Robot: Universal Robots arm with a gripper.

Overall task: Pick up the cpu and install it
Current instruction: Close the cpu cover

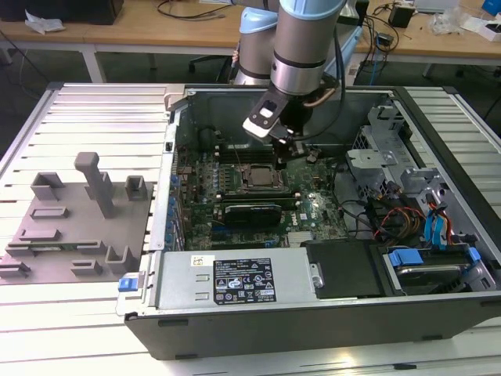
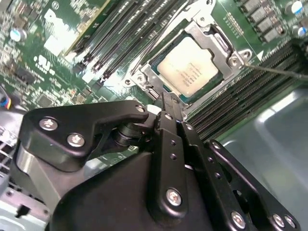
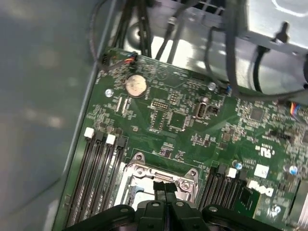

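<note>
The cpu (image 2: 191,71), a flat square chip with a silvery lid, lies in the motherboard socket inside its metal frame (image 2: 217,42). In the exterior view the cpu (image 1: 257,176) sits in the middle of the open computer case (image 1: 313,345). My gripper (image 1: 282,154) hangs just above the socket's edge, toward the exterior view's right. In both wrist views the two black fingers (image 2: 162,107) are pressed together with nothing between them. The gripper (image 3: 164,186) tips hover over the socket frame (image 3: 144,169), apart from the chip.
A black graphics card (image 1: 250,213) lies below the socket, with memory slots (image 2: 120,38) on both sides. The power supply (image 1: 235,280) lines the front and a drive cage (image 1: 383,153) with cables stands at the exterior view's right. Grey fixture blocks (image 1: 70,227) sit outside the case.
</note>
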